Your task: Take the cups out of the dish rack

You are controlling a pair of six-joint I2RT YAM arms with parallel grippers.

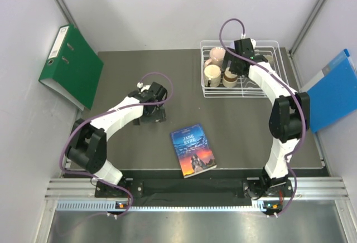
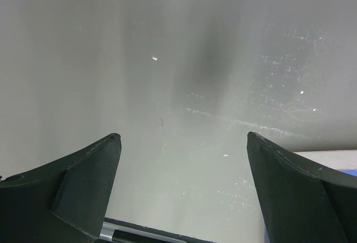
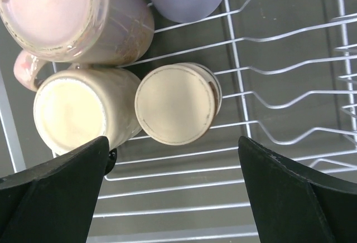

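Rack (image 1: pixel 223 95): far right corner of the desk (image 1: pixel 128 76).
Cups (image 3: pixel 175 105): five, four touching, bunched in the rack's left end, one at its right end; bare wires between.
Right claw (image 3: pixel 173 142): jaws apart, above the cups, holding nothing.
Left claw (image 2: pixel 184 137): jaws apart, over the desk left of centre.
Around: binder (image 1: pixel 72 67) at the left edge; folder (image 1: pixel 332 90) at the right edge.
Writing: book (image 1: pixel 193 150), near the front edge, reads "JANE EYRE".

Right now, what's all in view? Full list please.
dish rack: one, white wire, table's far right
cups: five, one pink, one lilac, two cream, rack's left end; one greyish-beige, rack's right end
book: one, blue-orange cover, table's near middle
binder: one, green, by left wall
folder: one, blue, by right wall
table: one, dark grey
left fingers: two, black, open over the table
right fingers: two, black, open above the cups
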